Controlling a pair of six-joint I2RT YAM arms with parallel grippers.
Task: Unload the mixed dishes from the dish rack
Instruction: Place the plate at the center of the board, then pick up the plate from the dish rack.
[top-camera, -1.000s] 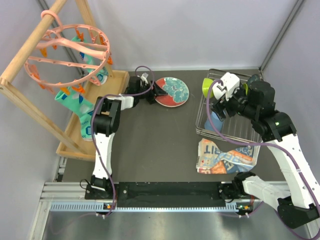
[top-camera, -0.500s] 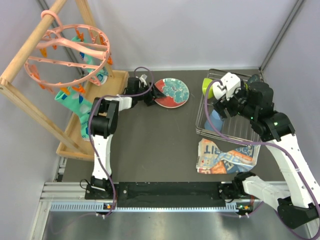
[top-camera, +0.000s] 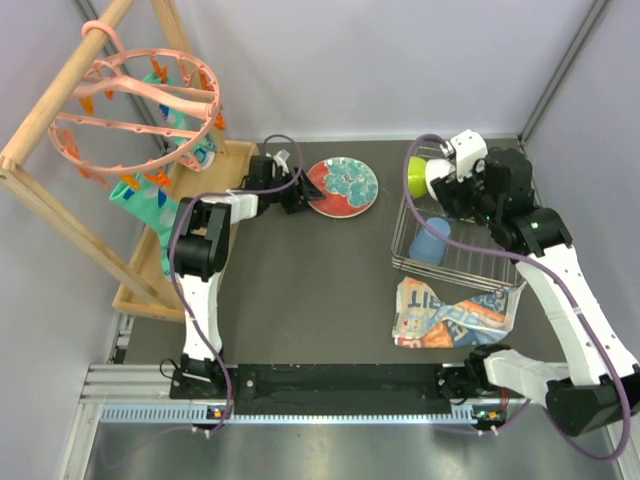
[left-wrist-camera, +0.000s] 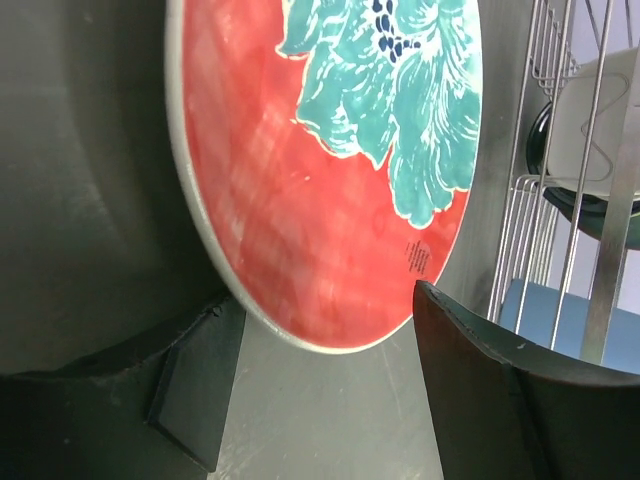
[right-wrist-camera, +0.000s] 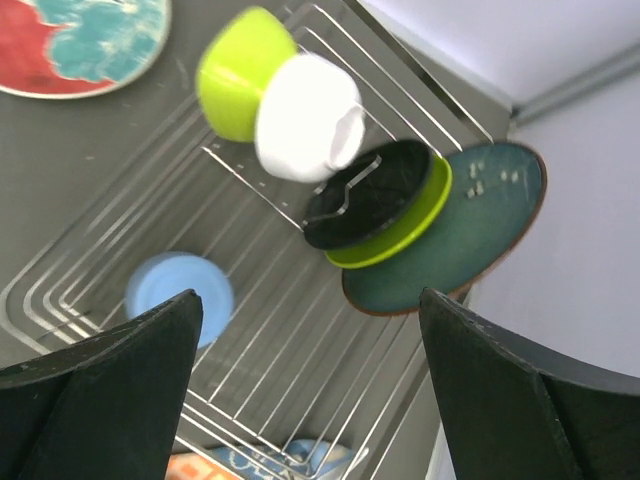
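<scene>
Dark table (top-camera: 300, 290): white-rimmed plate (top-camera: 342, 185) lies unloaded upper centre, left gripper (left-wrist-camera: 328, 295) spread astride its rim. Right gripper (right-wrist-camera: 307, 300), spread, hangs over the dish rack (top-camera: 468, 262); seemingly five dishes (right-wrist-camera: 305, 115) remain.

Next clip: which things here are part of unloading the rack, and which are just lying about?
Part of the job: dish rack, blue cup, white bowl, lime-green bowl, lime-green plate, teal plate, red floral plate (out on the table).
Lying about: printed packet, wooden frame, socks.
</scene>
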